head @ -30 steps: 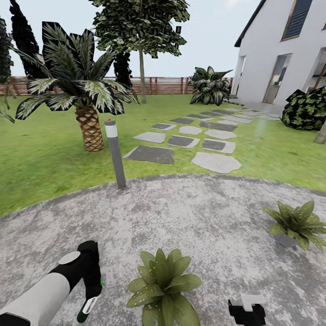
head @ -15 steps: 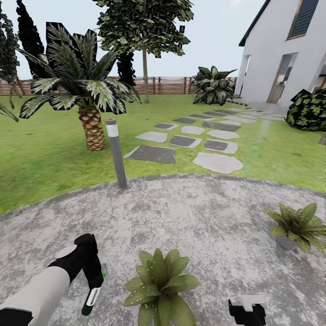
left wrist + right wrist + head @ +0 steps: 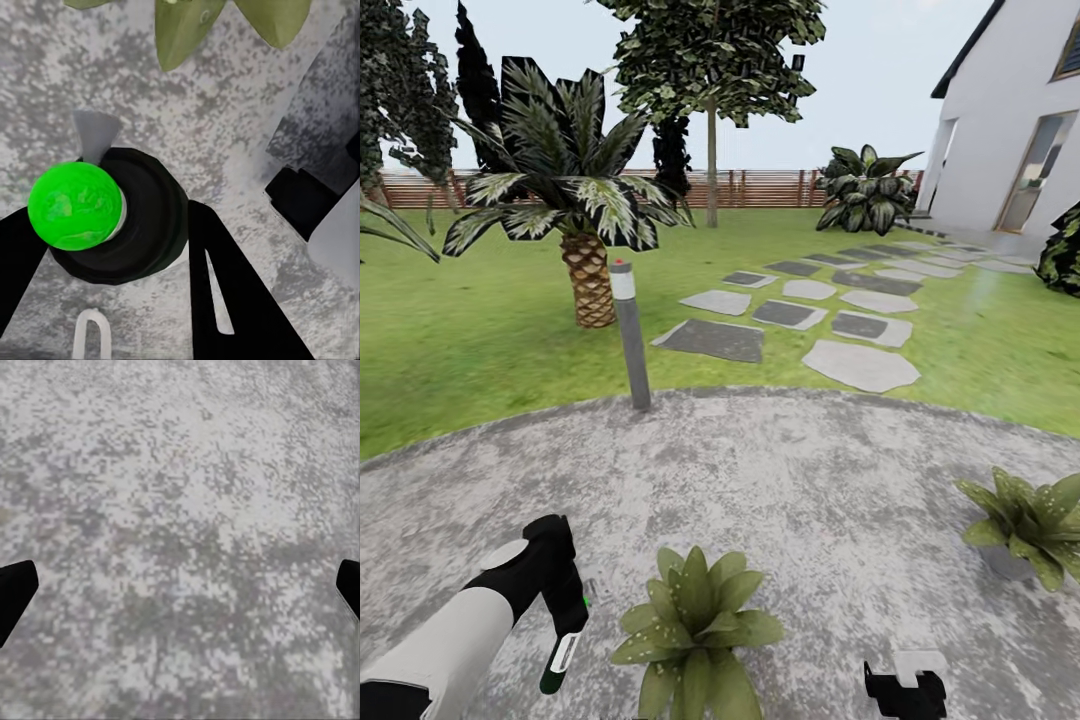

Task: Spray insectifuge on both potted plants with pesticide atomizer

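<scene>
**Atomizer in the left gripper, beside the near plant**

Left gripper point(image 3: 565, 640) closed around the pesticide atomizer point(image 3: 560, 655), black fingers point(image 3: 217, 285) pressing either side of the dark body in the left wrist view. Bottle hanging just left of the near potted plant point(image 3: 690, 630), low over the round paved area point(image 3: 780, 470), pointing downward. Right gripper point(image 3: 905, 690) spread wide and holding nothing, fingertips at the far edges of the right wrist view with bare mottled stone between; placed to the right of the near plant.

Step in hand, by judgement: lining the nozzle up on the near plant's rosette for spraying. Best done by lifting and turning the wrist so the nozzle faces the leaves rather than the paving, then sweeping across the whole rosette, outer tips included. Grip to be kept firm; a small smooth bottle could twist between the fingers. Right arm better left where it is, out of the spray.

Atomizer: tiny beside the plant, dark with a pale label band and a green lower end in the head view; a bright green rounded cap point(image 3: 75, 206) on a black collar in the left wrist view. Near plant: broad pointed leaves, faint pale specks on some, coverage hard to judge. Second potted plant point(image 3: 1035, 520) well to the right of the near plant, at the paving's right edge.
</scene>
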